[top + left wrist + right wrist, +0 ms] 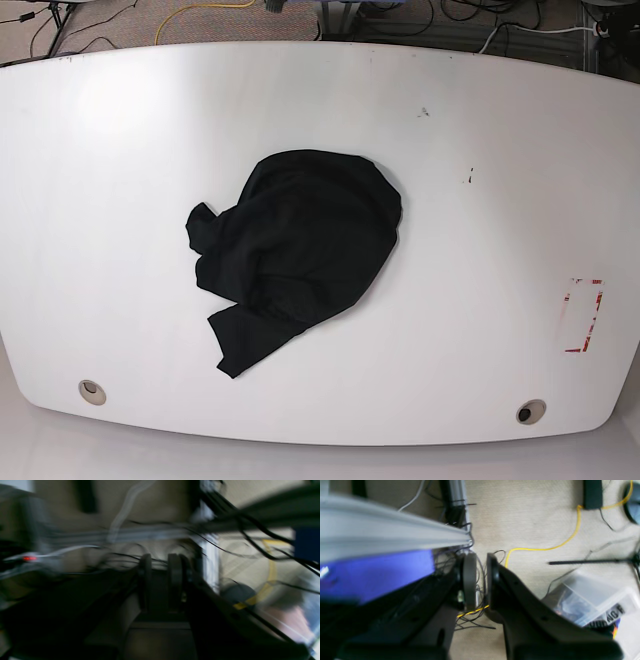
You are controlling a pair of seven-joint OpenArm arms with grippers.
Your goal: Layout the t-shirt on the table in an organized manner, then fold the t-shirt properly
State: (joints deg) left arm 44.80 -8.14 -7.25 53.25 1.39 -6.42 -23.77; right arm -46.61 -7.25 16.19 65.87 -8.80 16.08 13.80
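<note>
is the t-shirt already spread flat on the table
No, the t-shirt lies crumpled in a heap near the middle of the table.

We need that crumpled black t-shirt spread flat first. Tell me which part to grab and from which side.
Take the t-shirt by the loose flap trailing toward the table's near edge, coming from that edge. It lies flat and clear of the bunched middle, so pulling there should unroll the heap. Both grippers are off the table, slightly parted.
</note>
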